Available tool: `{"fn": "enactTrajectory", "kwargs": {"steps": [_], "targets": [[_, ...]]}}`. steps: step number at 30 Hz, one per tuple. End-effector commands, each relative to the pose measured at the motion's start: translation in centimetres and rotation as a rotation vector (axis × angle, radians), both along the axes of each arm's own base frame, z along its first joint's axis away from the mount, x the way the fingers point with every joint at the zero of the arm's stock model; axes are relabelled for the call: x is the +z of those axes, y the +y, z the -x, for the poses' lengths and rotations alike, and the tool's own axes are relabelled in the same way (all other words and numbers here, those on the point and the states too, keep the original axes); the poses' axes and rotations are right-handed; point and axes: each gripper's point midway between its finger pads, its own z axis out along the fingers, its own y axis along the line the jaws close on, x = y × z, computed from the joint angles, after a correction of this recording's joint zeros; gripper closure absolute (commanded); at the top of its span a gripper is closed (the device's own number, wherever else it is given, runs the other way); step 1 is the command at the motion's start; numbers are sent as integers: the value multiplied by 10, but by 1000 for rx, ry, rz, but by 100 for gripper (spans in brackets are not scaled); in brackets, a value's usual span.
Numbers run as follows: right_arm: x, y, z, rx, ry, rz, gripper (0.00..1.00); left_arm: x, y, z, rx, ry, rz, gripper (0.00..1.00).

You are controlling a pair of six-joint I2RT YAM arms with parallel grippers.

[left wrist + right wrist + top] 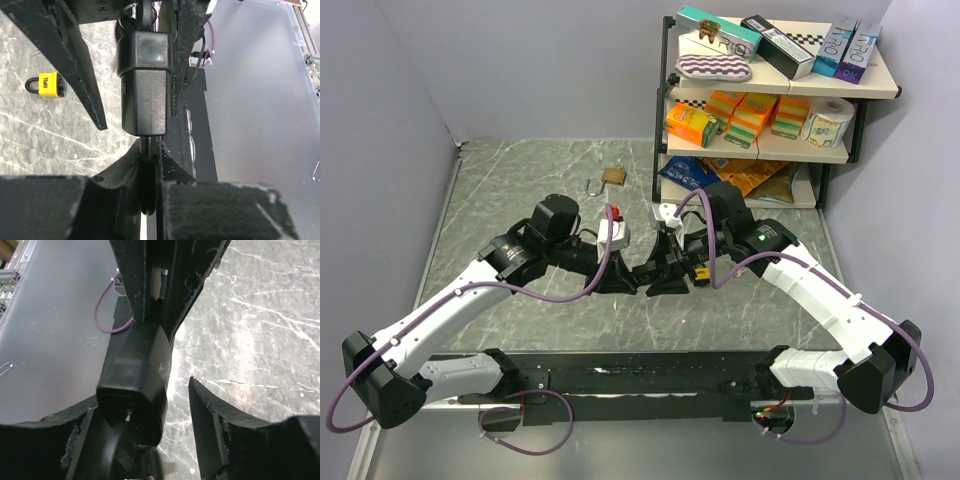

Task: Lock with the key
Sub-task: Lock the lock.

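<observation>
A black padlock [145, 85] hangs in the air between the two grippers. My left gripper [148, 200] is shut on its shackle [146, 150]. A black key head with a ring [142, 12] sits in the far end of the lock. In the right wrist view the lock [137, 385] and key head [122, 452] lie against the left finger of my right gripper [145, 405]. That gripper is open, and its right finger [210, 425] stands clear of the lock. In the top view both grippers [628, 282] [660, 280] meet at the table's middle with the lock between them.
A yellow padlock [46, 84] lies on the marble table beside the right arm [701, 271]. A brass padlock [613, 176] with a ring lies further back. A shelf [770, 90] of boxes and packets stands at the back right.
</observation>
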Motion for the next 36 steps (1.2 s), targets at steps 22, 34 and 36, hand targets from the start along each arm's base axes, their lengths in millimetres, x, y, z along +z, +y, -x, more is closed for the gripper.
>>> {"fn": "enactTrajectory", "kwargs": {"steps": [22, 34, 36], "targets": [[32, -2, -3, -19, -7, -111, 100, 11, 20, -21, 94, -47, 24, 40], [43, 1, 3, 1, 35, -156, 100, 10, 19, -21, 114, -19, 65, 44], [44, 1, 3, 2, 35, -158, 100, 11, 18, -21, 107, -18, 68, 55]]}}
